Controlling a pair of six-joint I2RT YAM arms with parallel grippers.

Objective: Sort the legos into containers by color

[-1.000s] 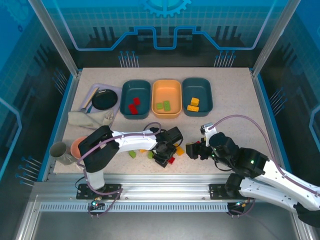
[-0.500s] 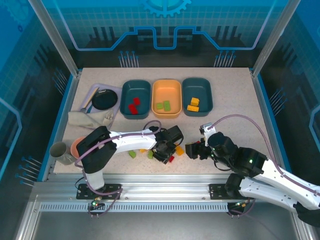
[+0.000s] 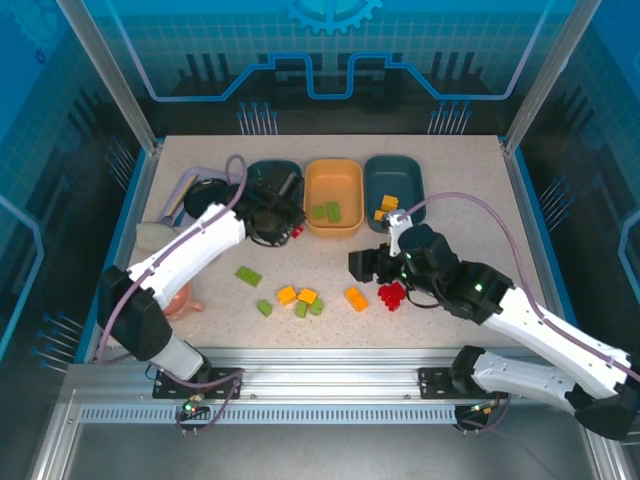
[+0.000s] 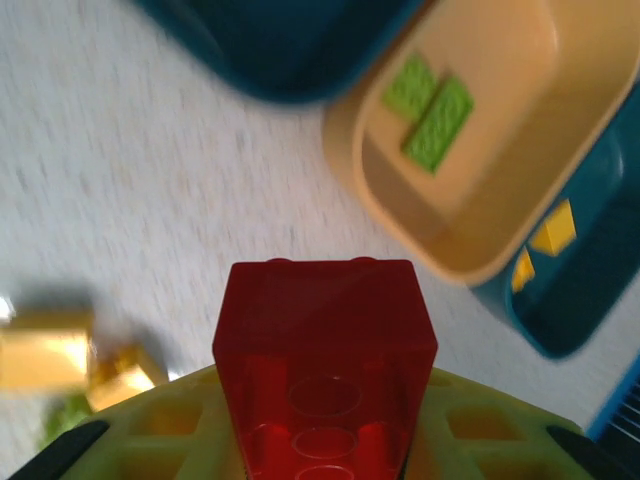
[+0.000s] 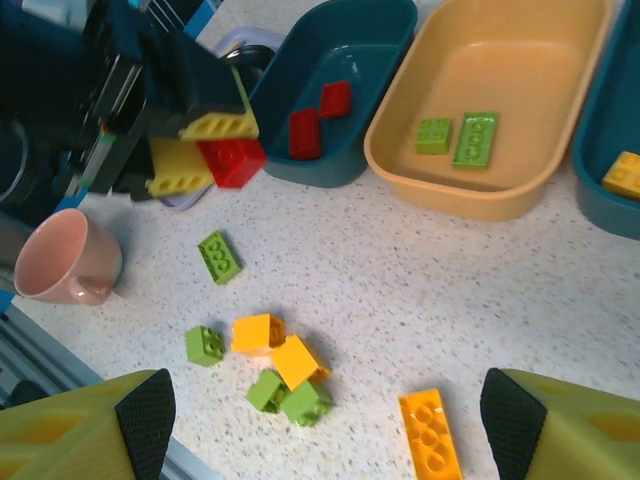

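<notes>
Sorting is partly complete. The left teal tray (image 5: 380, 35) holds two red bricks (image 5: 305, 132). The orange tray (image 3: 335, 180) holds two green bricks (image 5: 455, 137). The right teal tray (image 3: 400, 180) holds yellow bricks (image 3: 386, 207).

The left gripper (image 5: 228, 152) is pinching a red brick (image 4: 325, 370) just beside the near rim of the left teal tray. Releasing it into that tray appears to be the step in hand. The right gripper (image 3: 364, 267) hangs with its jaws spread, carrying nothing, just beside a red cluster (image 3: 392, 295).

Remaining work: four loose green bricks (image 5: 218, 257), three loose yellow-orange bricks (image 5: 297, 362) and the red cluster, all lying on the bench (image 3: 470, 230).

Materials:
- The bricks are hard, glossy plastic blocks with round studs.
- The trays are smooth, shallow plastic with rounded corners.
- The bench surface is pale, speckled and matte.
</notes>
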